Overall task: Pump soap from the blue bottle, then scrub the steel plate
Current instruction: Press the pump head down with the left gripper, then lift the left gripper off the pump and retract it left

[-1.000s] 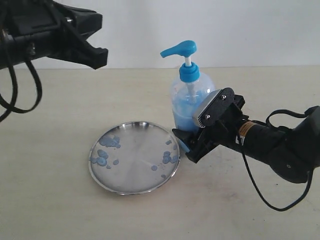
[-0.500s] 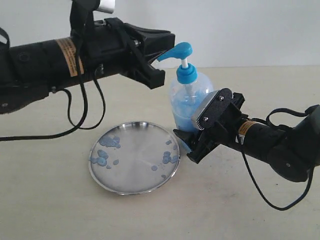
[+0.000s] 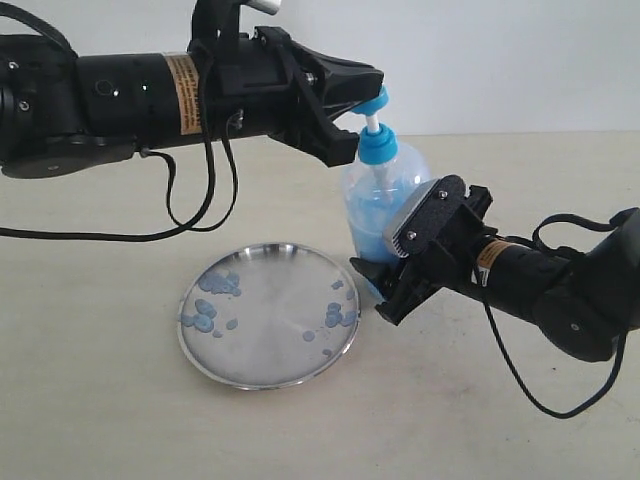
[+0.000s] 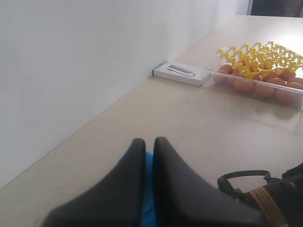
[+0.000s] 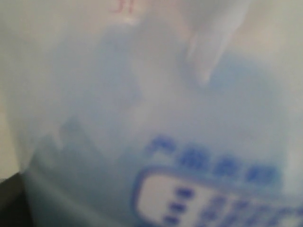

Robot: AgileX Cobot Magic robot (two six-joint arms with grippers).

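The blue bottle (image 3: 385, 205) stands upright behind the right side of the steel plate (image 3: 268, 312), with light blue soap (image 3: 372, 225) in its lower half. Soap droplets (image 3: 206, 310) speckle the plate at its left and right sides. My left gripper (image 3: 368, 90) (image 4: 145, 140) reaches in from the left, shut, its fingertips over the blue pump head (image 3: 379, 101); blue shows under the narrow gap between them. My right gripper (image 3: 385, 268) grips the bottle's lower body from the right. The bottle's body (image 5: 208, 189) fills the right wrist view, blurred.
A white flat box (image 4: 182, 73) lies against the wall, and beside it stands a clear tray of orange eggs (image 4: 258, 78) with a yellow cover. The right arm's black cable (image 3: 560, 400) loops over the table at the right.
My left arm has swept in from the far left until its shut fingers cover the pump head. The bottle, plate and right gripper have stayed put.
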